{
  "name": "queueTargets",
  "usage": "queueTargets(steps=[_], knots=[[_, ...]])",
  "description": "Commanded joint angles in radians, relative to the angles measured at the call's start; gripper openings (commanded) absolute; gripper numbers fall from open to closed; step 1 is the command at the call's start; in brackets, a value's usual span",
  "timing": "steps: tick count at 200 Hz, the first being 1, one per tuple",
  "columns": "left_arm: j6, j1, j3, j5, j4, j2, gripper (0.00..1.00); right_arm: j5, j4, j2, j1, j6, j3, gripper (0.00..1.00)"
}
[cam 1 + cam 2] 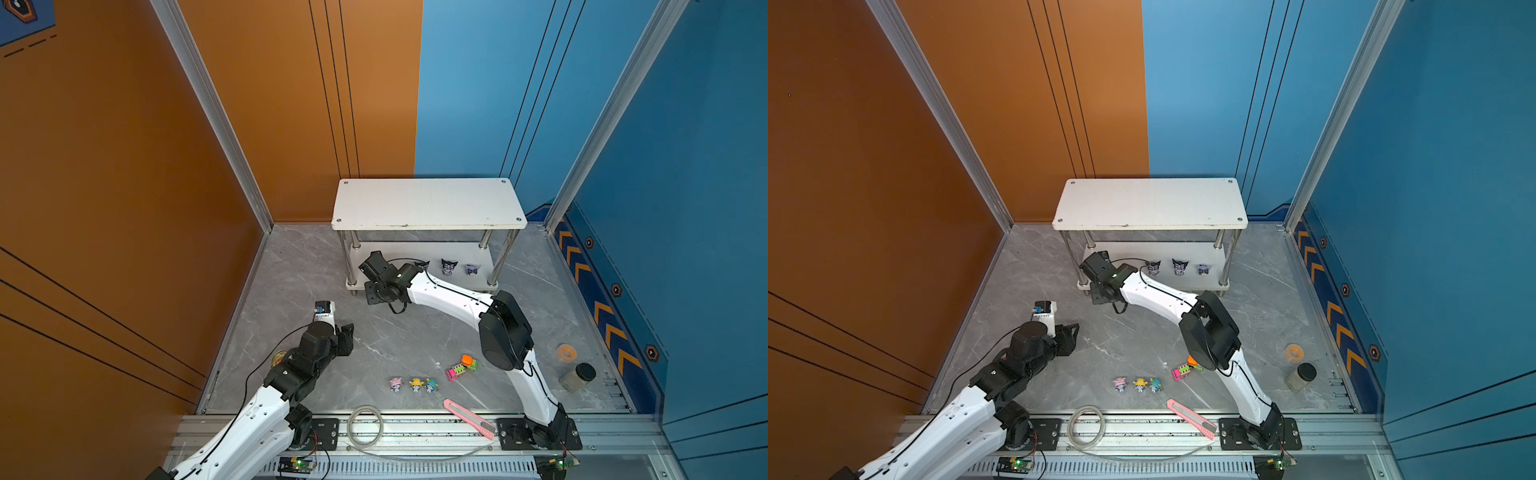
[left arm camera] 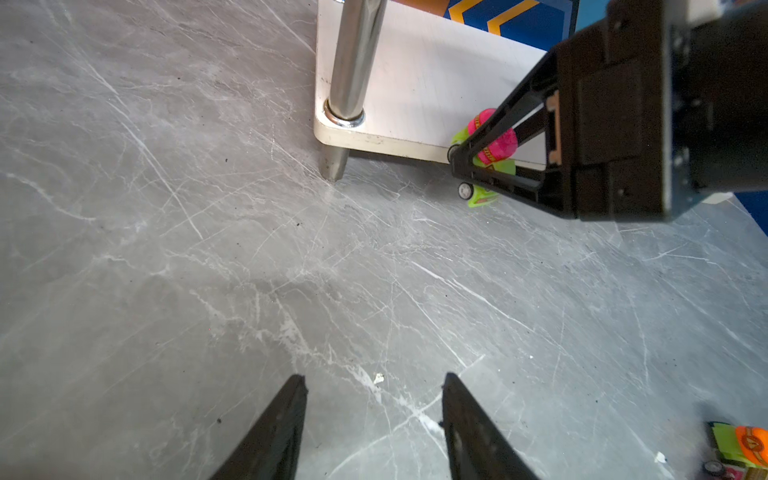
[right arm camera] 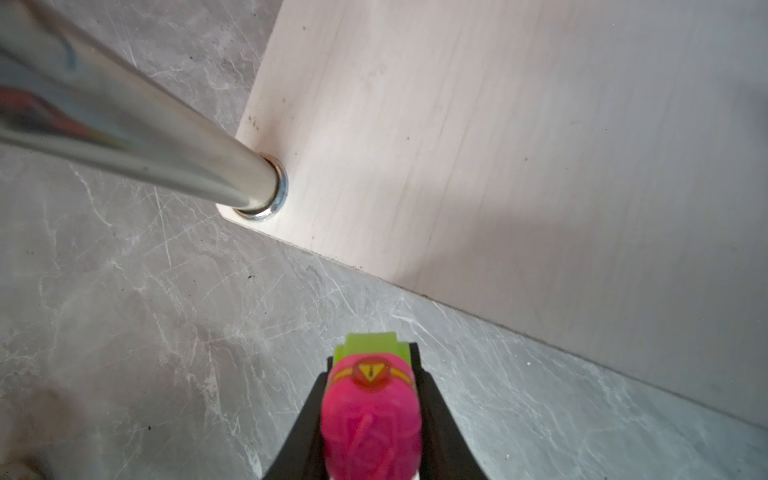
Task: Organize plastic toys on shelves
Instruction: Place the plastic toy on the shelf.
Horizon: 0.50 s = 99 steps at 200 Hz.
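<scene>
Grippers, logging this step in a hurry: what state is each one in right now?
Left gripper: open, holding nothing.
Right gripper: shut on the pink and green truck.

Pink-and-green truck (image 3: 371, 419) blurred between fingers of the right gripper (image 3: 374, 359), partly cut off at frame edge, fingers of the left gripper (image 2: 374, 377) cropped short of their bases, orange truck (image 1: 1192, 360) half hidden behind right arm (image 1: 1208, 336).
</scene>
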<state>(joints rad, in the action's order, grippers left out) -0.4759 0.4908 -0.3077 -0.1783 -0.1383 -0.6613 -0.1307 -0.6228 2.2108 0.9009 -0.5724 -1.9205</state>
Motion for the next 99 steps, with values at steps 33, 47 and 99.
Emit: queueTargets(steps=[33,47,99], knots=[[0.017,-0.011,0.000,0.013,0.009,0.002,0.55,-0.029,0.035,0.052,-0.010,0.025,-0.061,0.03],[0.017,-0.012,-0.001,0.013,0.009,-0.001,0.55,-0.033,0.037,0.069,-0.010,0.025,-0.077,0.03],[0.019,-0.009,-0.011,0.019,0.032,-0.014,0.54,-0.038,0.065,0.094,-0.022,0.025,-0.103,0.04]])
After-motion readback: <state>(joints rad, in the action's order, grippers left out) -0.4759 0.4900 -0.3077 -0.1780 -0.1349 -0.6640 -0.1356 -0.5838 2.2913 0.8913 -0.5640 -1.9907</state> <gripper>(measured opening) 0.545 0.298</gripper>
